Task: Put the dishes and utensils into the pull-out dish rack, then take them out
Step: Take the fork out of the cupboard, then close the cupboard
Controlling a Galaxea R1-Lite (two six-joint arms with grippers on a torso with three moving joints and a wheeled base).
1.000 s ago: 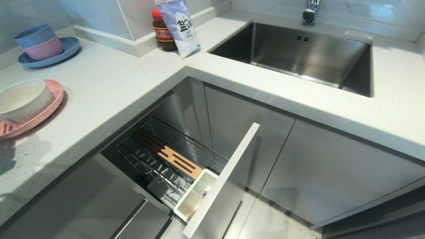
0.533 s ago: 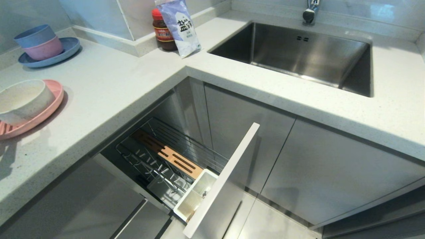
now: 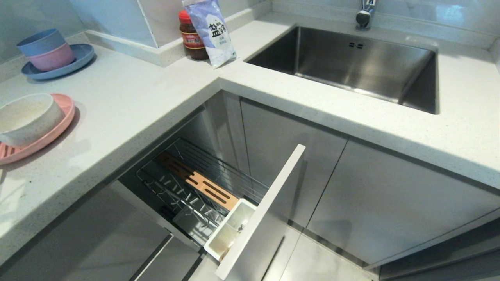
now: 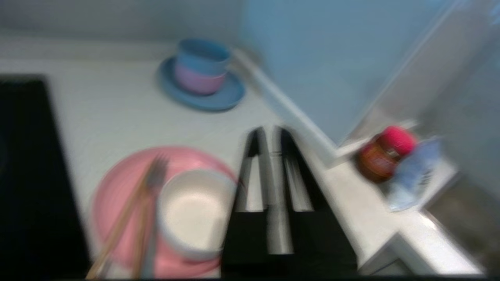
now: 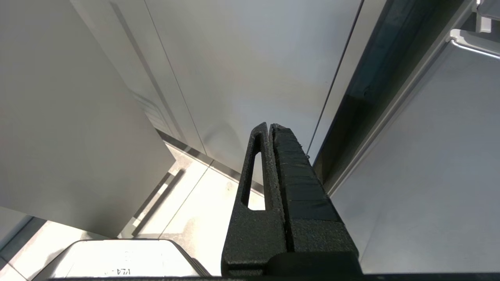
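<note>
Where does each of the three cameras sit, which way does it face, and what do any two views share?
Head: up high, looking down on the countertop, sink and open pull-out dish rack; no arm shows.
Left wrist: above the counter, facing the pink plate bearing the off-white bowl; left gripper nearly shut.
Right wrist: low, facing cabinet doors; right gripper shut.
Shared: head and left wrist both show plate, bowl and the stacked blue and pink bowls.

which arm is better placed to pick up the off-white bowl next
Left. Its tool hangs over the counter beside the off-white bowl on the pink plate. The right tool points at cabinet fronts near the floor.
</note>
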